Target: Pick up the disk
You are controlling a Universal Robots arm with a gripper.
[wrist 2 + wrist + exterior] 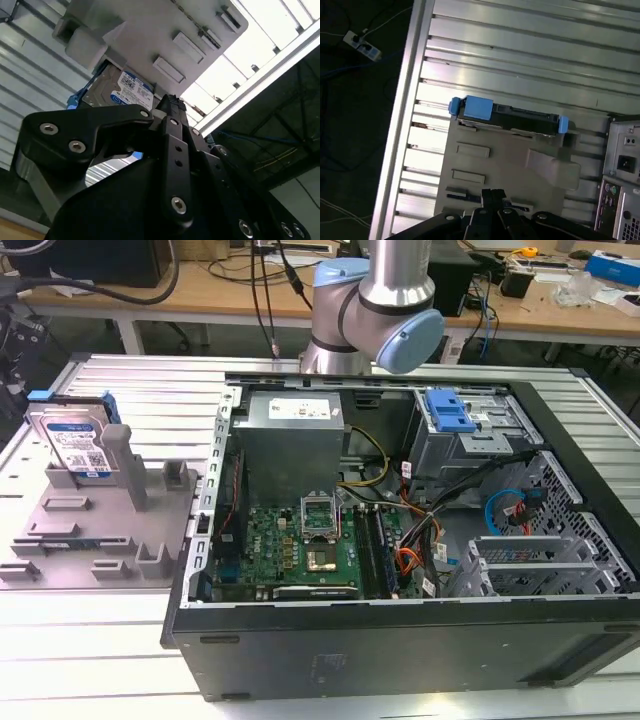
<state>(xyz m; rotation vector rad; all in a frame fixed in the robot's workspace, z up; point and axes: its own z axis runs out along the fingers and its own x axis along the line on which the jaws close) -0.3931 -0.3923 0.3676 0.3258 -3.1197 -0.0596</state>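
The disk (80,445) stands upright in a slot of the grey fixture block (100,530) at the exterior view's left. It is silver, with a white-and-blue label and blue rails. In the first wrist view I look down on the disk (510,120) edge-on, a blue rail at each end, with the fixture block (510,160) beside it. My gripper (493,192) hangs well above the block, apart from the disk, its fingers together and holding nothing. In the second wrist view the labelled disk (122,90) lies beyond the gripper (170,102).
An open computer case (400,520) fills the middle of the slatted metal table (140,390); its back panel (622,175) borders the fixture. A blue drive-bay bracket (448,410) sits inside the case. The arm (375,300) rises behind. A power strip (362,44) lies on the floor.
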